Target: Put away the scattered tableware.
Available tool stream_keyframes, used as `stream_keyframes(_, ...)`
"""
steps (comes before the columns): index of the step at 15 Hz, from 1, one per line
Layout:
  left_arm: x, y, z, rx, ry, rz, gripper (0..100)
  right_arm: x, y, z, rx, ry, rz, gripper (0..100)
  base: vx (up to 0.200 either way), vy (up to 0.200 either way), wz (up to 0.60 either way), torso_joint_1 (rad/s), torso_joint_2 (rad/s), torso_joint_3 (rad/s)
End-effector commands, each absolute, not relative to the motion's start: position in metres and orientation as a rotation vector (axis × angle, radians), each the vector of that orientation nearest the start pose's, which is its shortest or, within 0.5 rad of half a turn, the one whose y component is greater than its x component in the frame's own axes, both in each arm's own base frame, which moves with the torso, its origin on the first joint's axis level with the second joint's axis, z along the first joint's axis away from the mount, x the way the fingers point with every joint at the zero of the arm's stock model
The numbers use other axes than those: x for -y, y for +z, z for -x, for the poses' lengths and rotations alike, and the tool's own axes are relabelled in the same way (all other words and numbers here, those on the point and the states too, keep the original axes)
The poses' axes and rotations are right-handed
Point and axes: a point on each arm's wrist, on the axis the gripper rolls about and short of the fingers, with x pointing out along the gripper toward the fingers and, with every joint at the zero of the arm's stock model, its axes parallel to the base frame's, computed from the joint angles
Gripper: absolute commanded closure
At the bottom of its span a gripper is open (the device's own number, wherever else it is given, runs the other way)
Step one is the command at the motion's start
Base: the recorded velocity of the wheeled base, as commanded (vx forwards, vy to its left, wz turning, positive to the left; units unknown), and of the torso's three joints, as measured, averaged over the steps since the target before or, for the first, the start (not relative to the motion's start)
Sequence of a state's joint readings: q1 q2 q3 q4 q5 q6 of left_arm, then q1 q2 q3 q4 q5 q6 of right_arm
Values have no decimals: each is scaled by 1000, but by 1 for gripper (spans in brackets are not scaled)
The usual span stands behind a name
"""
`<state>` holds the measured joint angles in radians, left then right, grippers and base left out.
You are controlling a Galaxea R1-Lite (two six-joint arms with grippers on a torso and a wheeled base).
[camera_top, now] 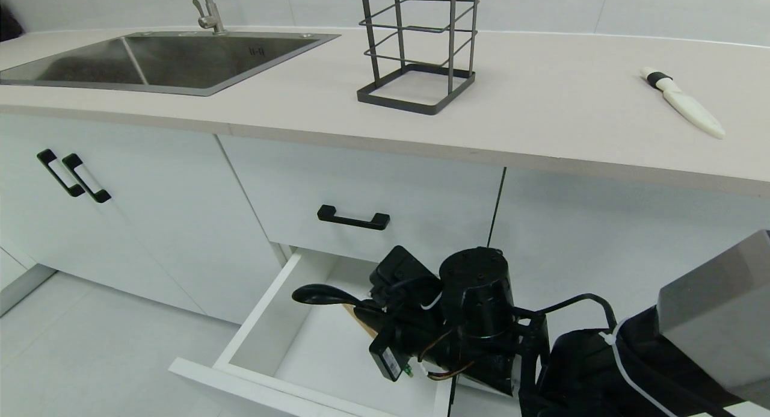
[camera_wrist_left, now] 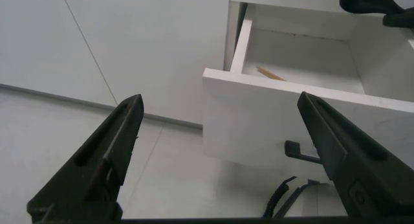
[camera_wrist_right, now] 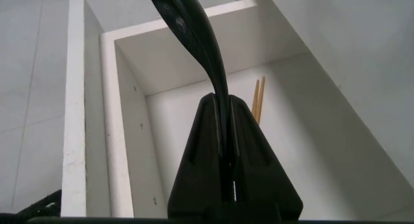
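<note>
Black spoon [camera_top: 319, 295] sits in the lower middle of the head view, over the open drawer [camera_top: 258, 321]. Right gripper [camera_wrist_right: 223, 104] has its jaws clenched on the spoon's handle, with the bowl end sticking out past them above the drawer's inside. A pair of wooden chopsticks [camera_wrist_right: 259, 98] lies on the drawer floor, near the left side wall. Drawer is pulled out below a closed one with a black handle [camera_top: 353, 218].

Left gripper [camera_wrist_left: 220, 101]: jaws released and spread wide, grasping nothing, low in front of the drawer's front panel and above the floor.

On the surface [camera_top: 541, 92]: a white knife-shaped utensil [camera_top: 683, 102] with a dark band lies flat at upper right. A dark wire rack [camera_top: 415, 50] stands upright at top centre, well apart from the utensil. Steel sink [camera_top: 180, 59] with faucet [camera_top: 209, 11] is at upper left.
</note>
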<state>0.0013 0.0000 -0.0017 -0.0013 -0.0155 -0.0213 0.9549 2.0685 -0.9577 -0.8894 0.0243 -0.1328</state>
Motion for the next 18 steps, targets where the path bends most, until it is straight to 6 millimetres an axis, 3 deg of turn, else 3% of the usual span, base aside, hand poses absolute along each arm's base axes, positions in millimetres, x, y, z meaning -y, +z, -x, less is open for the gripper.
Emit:
stream_keyframes(1,0,76,23,3,-15,21,0,-317,115,-225,-153,988,229,100,0,0,0,0,0,0)
stream_keyframes(4,0,76,23,3,-14,21,0,-315,107,-222,-185,994,247,100,0,0,0,0,0,0)
stream_keyframes(6,0,76,23,3,-15,21,0,-311,90,-214,-243,1004,280,100,0,0,0,0,0,0)
stream_keyframes(10,0,76,23,3,-14,21,0,-324,90,-223,-217,1001,268,100,0,0,0,0,0,0)
stream_keyframes(18,0,76,23,3,-15,21,0,-339,66,-242,-252,949,288,100,0,0,0,0,0,0)
